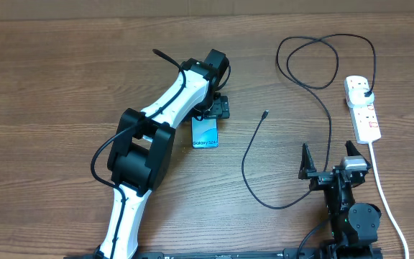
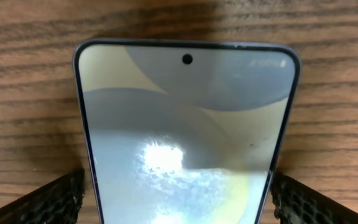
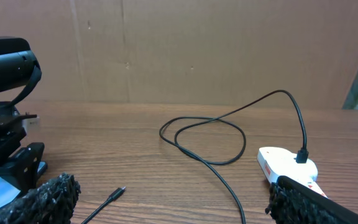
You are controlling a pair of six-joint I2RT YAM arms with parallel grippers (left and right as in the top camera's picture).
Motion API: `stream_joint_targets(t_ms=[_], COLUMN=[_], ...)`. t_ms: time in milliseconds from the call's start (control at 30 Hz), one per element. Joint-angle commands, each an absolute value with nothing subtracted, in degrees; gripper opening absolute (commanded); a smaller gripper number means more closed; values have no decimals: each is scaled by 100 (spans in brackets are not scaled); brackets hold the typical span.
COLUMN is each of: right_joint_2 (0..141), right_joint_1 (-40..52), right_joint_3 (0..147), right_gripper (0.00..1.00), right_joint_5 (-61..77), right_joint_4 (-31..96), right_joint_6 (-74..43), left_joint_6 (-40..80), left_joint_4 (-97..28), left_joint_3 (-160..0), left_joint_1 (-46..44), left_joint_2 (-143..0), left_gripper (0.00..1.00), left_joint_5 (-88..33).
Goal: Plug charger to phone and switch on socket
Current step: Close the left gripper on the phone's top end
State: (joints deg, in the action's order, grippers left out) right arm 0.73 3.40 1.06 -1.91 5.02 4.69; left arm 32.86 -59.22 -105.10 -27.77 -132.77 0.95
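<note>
Two grippers logged. Left fingers (image 2: 45, 200) sit open beside both long edges of the phone, flat on the worktop (image 1: 49, 86). Right fingers (image 3: 39, 202) spread wide near the socket (image 1: 364, 109). Charger (image 1: 244, 164) plugged into socket, its tip loose right of phone.

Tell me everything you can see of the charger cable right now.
The charger is a thin, limp black cable lying flat on the wooden table. Its black plug sits in the white socket at far right. From there it makes a loose loop, runs toward the near edge between the fingers of the open right gripper without visible contact, curves back and ends in a small connector tip lying free on the wood, right of the phone, not plugged in.
</note>
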Motion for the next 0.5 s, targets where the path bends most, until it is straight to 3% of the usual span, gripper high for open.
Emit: stream_joint_targets(t_ms=[0,467], right_joint_2=[16,16], right_joint_1=[320,320], right_joint_3=[45,45], right_gripper=[100,100], right_joint_5=[-228,-228], right_joint_4=[464,464], right_joint_6=[436,436], left_joint_6=[3391,3603], left_joint_4=[-6029,-6119], left_joint_3=[-10283,-10283], left_joint_1=[-2862,-2961], left_joint_2=[-13382,-13382], left_gripper=[100,100], left_joint_5=[25,193])
